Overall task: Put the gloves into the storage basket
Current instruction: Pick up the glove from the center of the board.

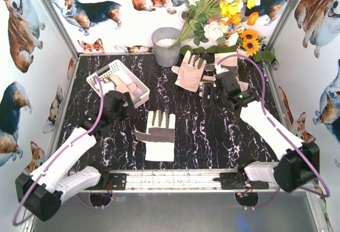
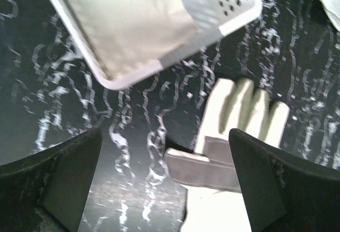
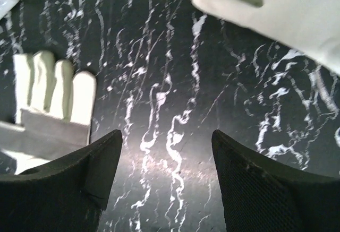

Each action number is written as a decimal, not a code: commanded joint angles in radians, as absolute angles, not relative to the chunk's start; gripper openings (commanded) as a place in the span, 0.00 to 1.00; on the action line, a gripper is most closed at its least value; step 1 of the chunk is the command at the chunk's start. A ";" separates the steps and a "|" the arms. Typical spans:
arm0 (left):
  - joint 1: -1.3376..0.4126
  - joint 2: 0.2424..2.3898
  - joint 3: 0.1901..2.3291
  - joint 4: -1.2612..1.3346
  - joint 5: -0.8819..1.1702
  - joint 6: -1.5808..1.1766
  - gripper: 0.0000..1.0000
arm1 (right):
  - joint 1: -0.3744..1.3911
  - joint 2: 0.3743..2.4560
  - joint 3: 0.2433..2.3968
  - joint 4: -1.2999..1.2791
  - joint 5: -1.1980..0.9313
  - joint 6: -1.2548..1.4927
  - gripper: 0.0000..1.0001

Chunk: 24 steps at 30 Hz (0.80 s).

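Status: first glove (image 2: 127, 19) sits in the storage basket (image 1: 106, 68), upper left. Remaining: centre glove (image 1: 159, 135) mid-frame, upper glove (image 1: 190, 71) and far-right glove (image 1: 228, 61) right of the metal bucket (image 1: 166, 46). Both tools empty, spread wide: left gripper (image 2: 164, 136) by the basket, right gripper (image 3: 167, 136) just below those two. Roughly a quarter done.
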State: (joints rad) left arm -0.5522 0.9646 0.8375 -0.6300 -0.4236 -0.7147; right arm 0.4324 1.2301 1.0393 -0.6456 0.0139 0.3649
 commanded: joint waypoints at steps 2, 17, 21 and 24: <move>-0.350 0.925 0.811 -0.528 -0.251 -0.427 1.00 | 0.383 1.360 1.134 -0.556 0.081 0.217 0.71; -0.202 0.850 0.671 -0.372 -0.336 -0.234 1.00 | 0.518 1.865 1.482 -0.415 0.256 0.118 0.79; -0.201 0.841 0.665 -0.357 -0.338 -0.218 1.00 | 0.563 1.999 1.612 -0.412 0.363 0.086 0.79; -0.202 0.848 0.663 -0.349 -0.332 -0.216 1.00 | 0.586 2.099 1.705 -0.403 0.463 0.079 0.79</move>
